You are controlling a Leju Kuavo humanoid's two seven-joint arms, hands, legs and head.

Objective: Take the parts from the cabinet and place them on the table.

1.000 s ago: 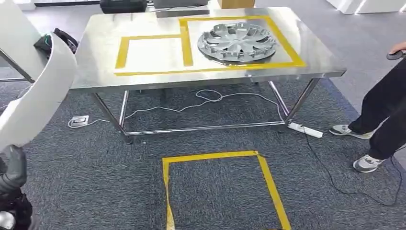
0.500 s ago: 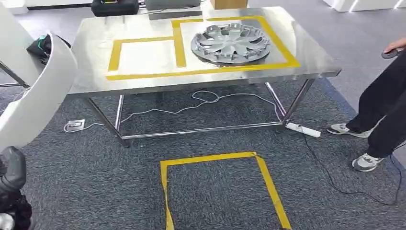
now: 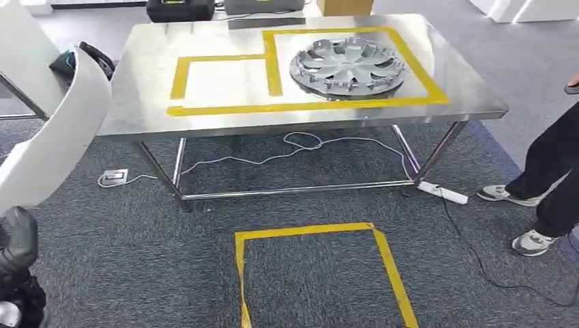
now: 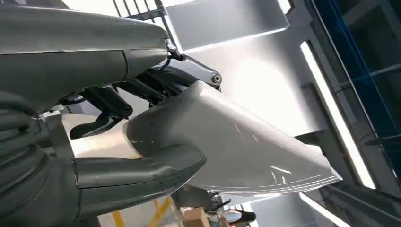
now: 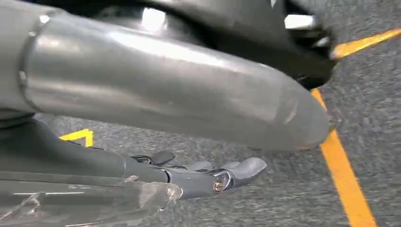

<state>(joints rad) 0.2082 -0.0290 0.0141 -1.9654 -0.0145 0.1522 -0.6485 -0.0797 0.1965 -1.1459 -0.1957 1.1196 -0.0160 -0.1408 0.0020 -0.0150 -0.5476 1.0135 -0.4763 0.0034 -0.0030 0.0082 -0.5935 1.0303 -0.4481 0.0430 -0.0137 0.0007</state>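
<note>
Only the camera shifted; nothing on the table (image 3: 136,102) moved. Left hand (image 4: 118,156) gripped the white panel (image 4: 246,151). Right hand (image 5: 203,177) hung with fingers apart, holding nothing. Hubcap (image 3: 347,65) lay on the table.

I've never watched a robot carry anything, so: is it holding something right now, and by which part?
Yes. The left hand grips a large curved white glossy panel at its rounded near end, thumb on one face, fingers on the other. The right hand holds nothing.

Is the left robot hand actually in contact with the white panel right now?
Touching. The left wrist view shows the left robot hand gripping the white panel, thumb pressed under its edge and dark fingers over the top.
</note>
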